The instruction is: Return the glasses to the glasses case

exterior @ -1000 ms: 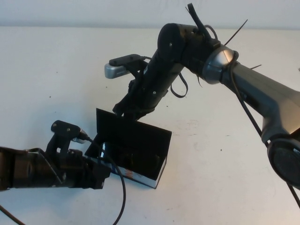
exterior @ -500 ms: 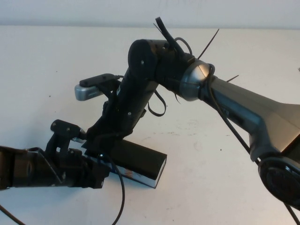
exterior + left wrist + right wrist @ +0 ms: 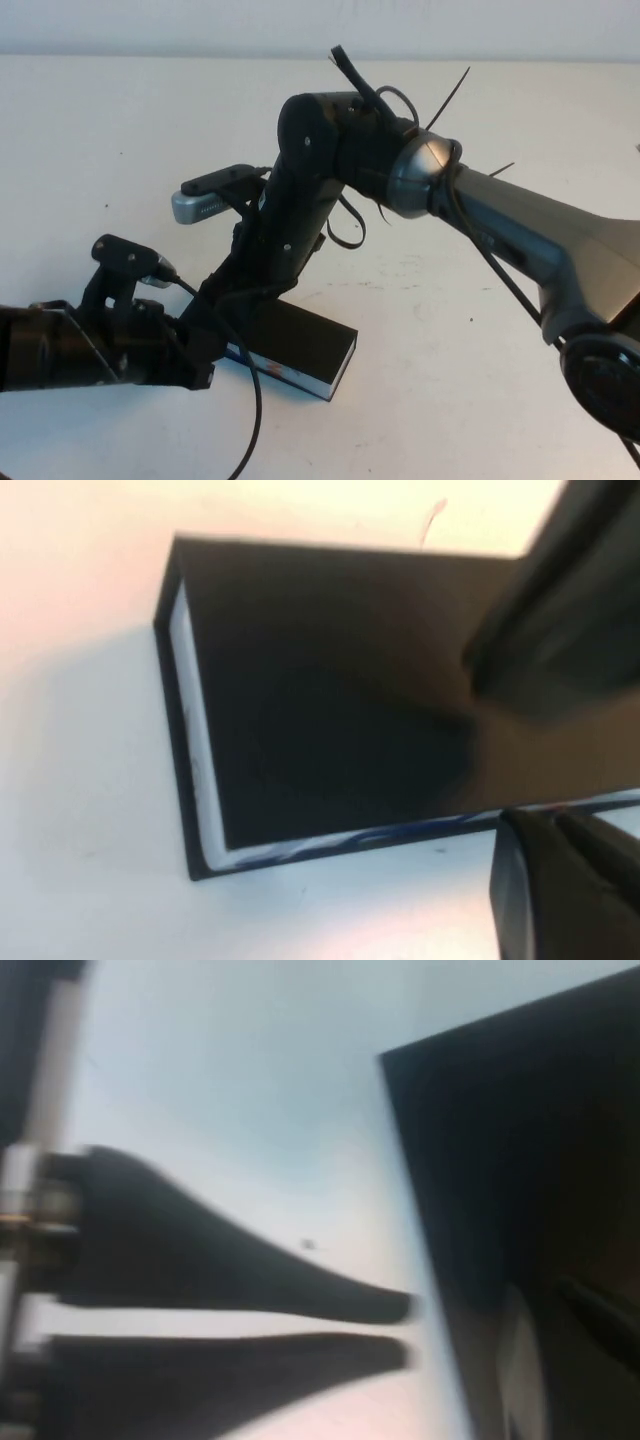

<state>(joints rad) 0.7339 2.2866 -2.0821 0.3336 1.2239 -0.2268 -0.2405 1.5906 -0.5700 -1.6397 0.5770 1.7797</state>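
Note:
The glasses case (image 3: pixel 305 342) lies closed on the white table, black lid on top, white band with blue and orange marks along its near side. It also shows in the left wrist view (image 3: pixel 330 680) and the right wrist view (image 3: pixel 520 1140). The glasses are hidden. My right gripper (image 3: pixel 226 298) reaches down onto the lid at the case's left end. My left gripper (image 3: pixel 210 358) hovers low over the table just left of the case, not touching it. In the right wrist view the left gripper (image 3: pixel 408 1328) has a narrow gap between its tips and holds nothing.
The white table (image 3: pixel 460 340) stretches bare to the right of the case and behind it. The right arm (image 3: pixel 480 200) crosses diagonally above the table's middle, with its wrist camera (image 3: pixel 205 205) sticking out to the left.
The lid, upright a second ago, has been pushed down by my right gripper and the case is closed. My left gripper has drawn back a little to the left.

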